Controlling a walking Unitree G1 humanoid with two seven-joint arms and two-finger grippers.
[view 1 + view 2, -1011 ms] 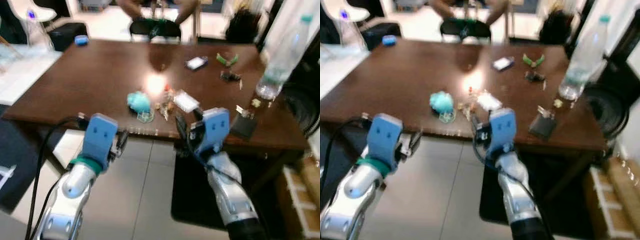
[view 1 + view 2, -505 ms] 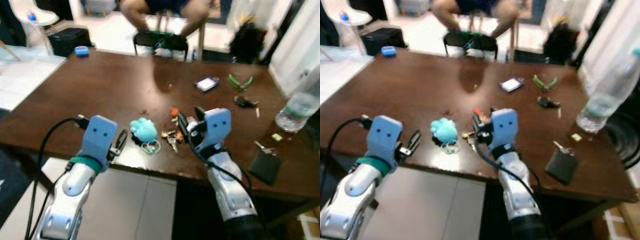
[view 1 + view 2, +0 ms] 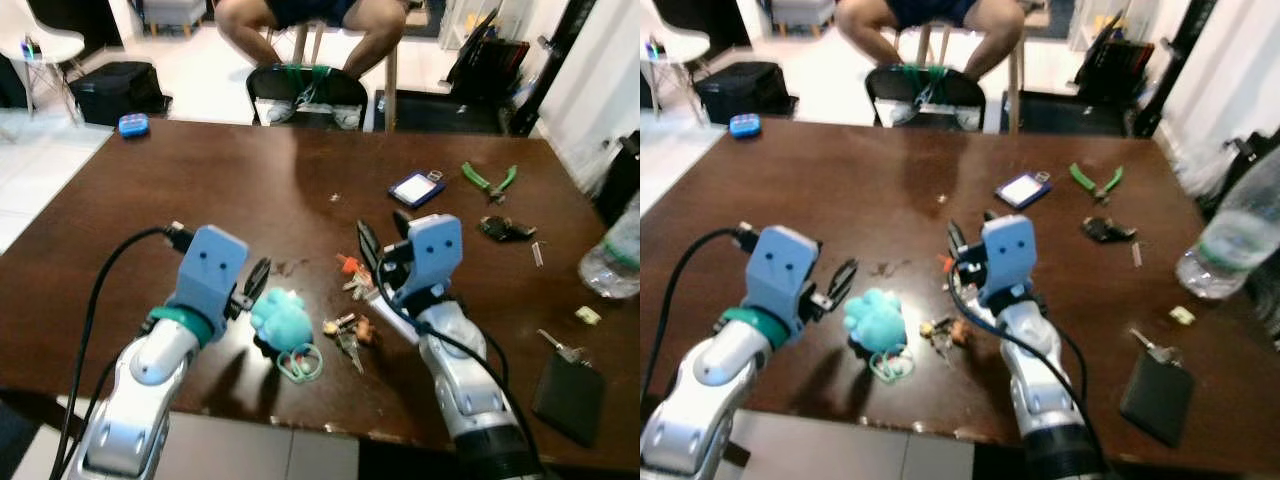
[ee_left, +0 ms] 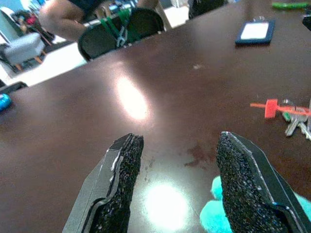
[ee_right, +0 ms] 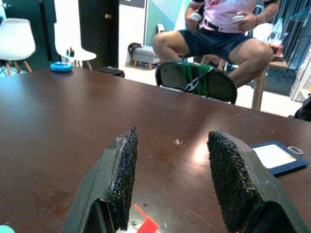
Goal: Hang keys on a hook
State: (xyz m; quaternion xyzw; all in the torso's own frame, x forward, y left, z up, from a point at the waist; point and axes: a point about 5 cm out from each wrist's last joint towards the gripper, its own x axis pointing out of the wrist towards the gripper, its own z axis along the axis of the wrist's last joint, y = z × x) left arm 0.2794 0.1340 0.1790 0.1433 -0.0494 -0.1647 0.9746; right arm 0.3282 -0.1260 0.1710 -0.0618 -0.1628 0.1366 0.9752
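Observation:
A bunch of keys (image 3: 345, 335) lies on the dark brown table (image 3: 200, 190), beside a teal plush keychain (image 3: 280, 318) with a green ring (image 3: 300, 362). A second bunch of keys with a red tag (image 3: 352, 270) lies just beyond it. My left gripper (image 3: 255, 282) is open, low over the table, just left of the plush (image 4: 218, 213). Open as well, my right gripper (image 3: 382, 235) hovers above the red-tagged keys (image 5: 146, 223). Neither holds anything.
On the right half of the table lie a blue card holder (image 3: 415, 187), green pliers (image 3: 488, 178), a black fob (image 3: 505, 228), a water bottle (image 3: 612, 265) and a black wallet (image 3: 570, 385). A person (image 3: 300, 20) sits behind a black chair (image 3: 305, 95) at the far edge.
The whole view has shifted closer over the table. Both grippers, before at the near edge, now hang over the tabletop by the plush and keys, still open.

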